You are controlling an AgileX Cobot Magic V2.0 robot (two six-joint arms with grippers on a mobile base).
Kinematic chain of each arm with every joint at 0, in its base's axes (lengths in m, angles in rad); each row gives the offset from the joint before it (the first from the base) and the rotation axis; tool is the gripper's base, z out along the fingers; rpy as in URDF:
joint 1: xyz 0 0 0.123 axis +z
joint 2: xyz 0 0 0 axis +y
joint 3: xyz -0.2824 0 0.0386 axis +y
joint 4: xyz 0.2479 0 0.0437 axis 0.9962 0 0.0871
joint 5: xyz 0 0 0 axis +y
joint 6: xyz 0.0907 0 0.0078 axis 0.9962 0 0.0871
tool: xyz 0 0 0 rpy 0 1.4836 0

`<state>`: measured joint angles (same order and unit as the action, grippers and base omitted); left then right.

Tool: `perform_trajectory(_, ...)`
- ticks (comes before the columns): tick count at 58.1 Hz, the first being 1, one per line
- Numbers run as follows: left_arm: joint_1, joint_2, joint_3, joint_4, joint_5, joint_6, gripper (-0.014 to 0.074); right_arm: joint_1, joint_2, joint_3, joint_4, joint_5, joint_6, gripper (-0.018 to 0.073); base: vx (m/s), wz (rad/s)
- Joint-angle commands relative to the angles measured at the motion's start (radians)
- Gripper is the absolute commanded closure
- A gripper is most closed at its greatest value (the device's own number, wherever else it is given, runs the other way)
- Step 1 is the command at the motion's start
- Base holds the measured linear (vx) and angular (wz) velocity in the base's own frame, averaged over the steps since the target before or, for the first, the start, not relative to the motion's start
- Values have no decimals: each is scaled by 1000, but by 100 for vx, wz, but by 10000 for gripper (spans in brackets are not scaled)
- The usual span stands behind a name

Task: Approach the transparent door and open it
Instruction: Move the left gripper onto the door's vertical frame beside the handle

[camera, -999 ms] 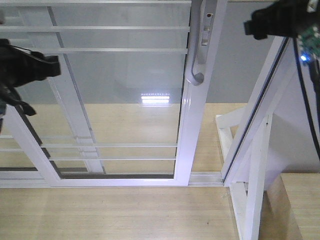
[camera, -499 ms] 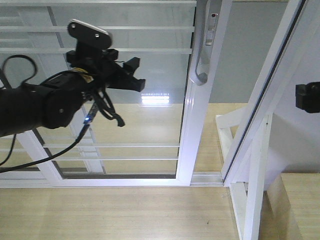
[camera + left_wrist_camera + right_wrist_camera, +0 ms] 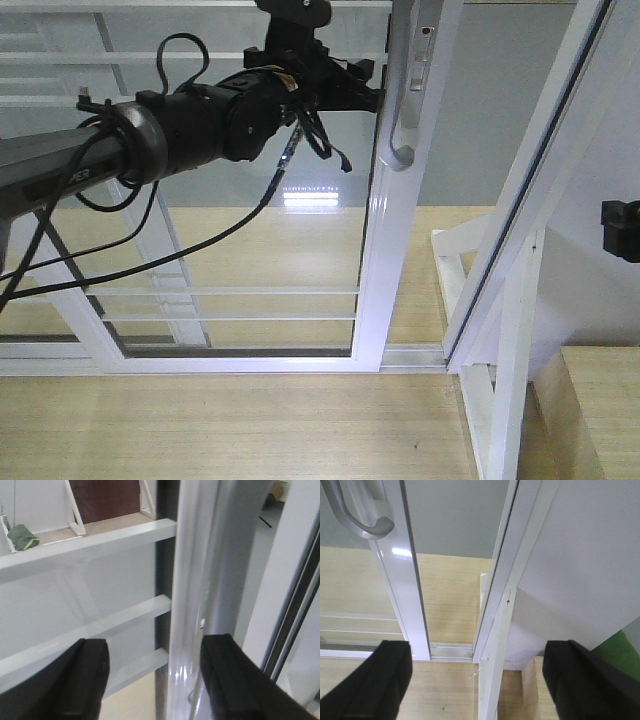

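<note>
Left arm (image 3: 150, 140) is seen stretched across the glass from the left. The left gripper (image 3: 372, 88) is held high just beside the handle (image 3: 398, 120), jaws spread, the stile (image 3: 190, 605) framed between them. Right gripper (image 3: 480, 680) is kept low at right, jaws spread wide. The transparent door (image 3: 385, 270) stands ahead, centre. Half a second earlier the left gripper was noted lower and further left; door unmoved.

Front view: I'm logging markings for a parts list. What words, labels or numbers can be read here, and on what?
"PER": on the grey part of the left arm; anything before it cannot be made out.
Yellow sticker on that arm's wrist: too small to read.
Door and handle: no text.
</note>
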<state>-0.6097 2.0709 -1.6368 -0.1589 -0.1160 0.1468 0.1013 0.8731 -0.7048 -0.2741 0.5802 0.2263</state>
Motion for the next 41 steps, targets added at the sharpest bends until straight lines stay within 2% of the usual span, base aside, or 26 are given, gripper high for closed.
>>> perform_trajectory(1,-27,-32,-88,23,-54,-4,62,-3,-11,-29,-19,-72,2,-32,0,0)
perform_trajectory(14,-60,63,-193,23,-65,-6,62,-3,-11,-29,-19,-69,2,-32,0,0)
perform_trajectory(29,-60,195,-335,23,-121,-4,95,-3,-11,-29,-19,-69,2,-32,0,0)
perform_trajectory(36,-58,251,-398,22,-113,-4,170,-3,-11,-29,-19,-69,2,-32,0,0)
perform_trajectory(41,-58,259,-409,22,-108,-5,280,-3,-11,-29,-19,-68,2,-32,0,0)
